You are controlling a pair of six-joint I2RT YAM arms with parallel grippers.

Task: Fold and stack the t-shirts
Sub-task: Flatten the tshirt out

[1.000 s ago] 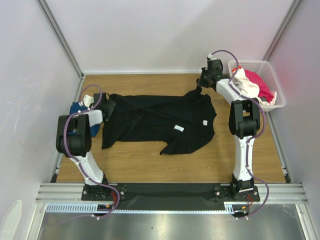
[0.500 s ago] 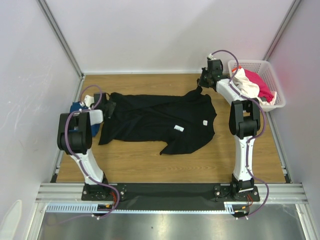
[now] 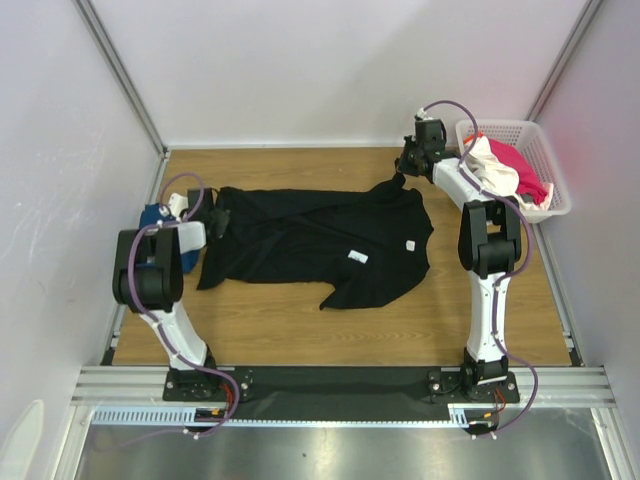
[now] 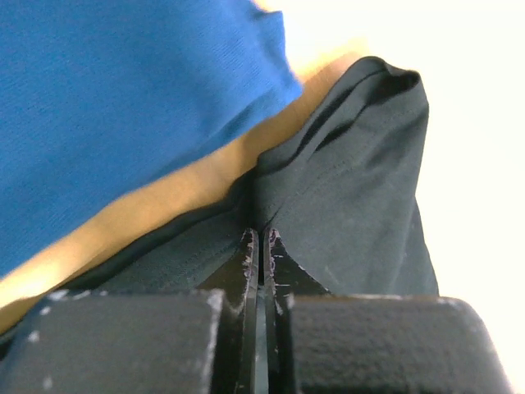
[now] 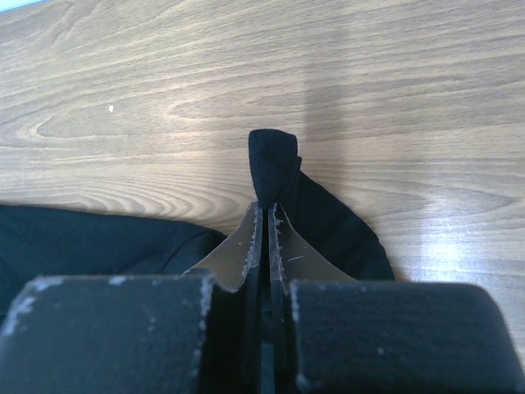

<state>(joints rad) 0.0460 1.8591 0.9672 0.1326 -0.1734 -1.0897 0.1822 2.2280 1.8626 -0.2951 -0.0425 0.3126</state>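
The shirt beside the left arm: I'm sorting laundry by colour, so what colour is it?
Plain blue shirt, clearest in the left wrist view.

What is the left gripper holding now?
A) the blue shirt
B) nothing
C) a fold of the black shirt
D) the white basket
C: the left wrist view shows the left gripper shut on a fold of the black shirt, while the blue shirt lies apart, bare wood between them.

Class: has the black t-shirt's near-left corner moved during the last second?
Yes. The black t-shirt corner slid slightly left and away from the arm bases, toward the table left edge.
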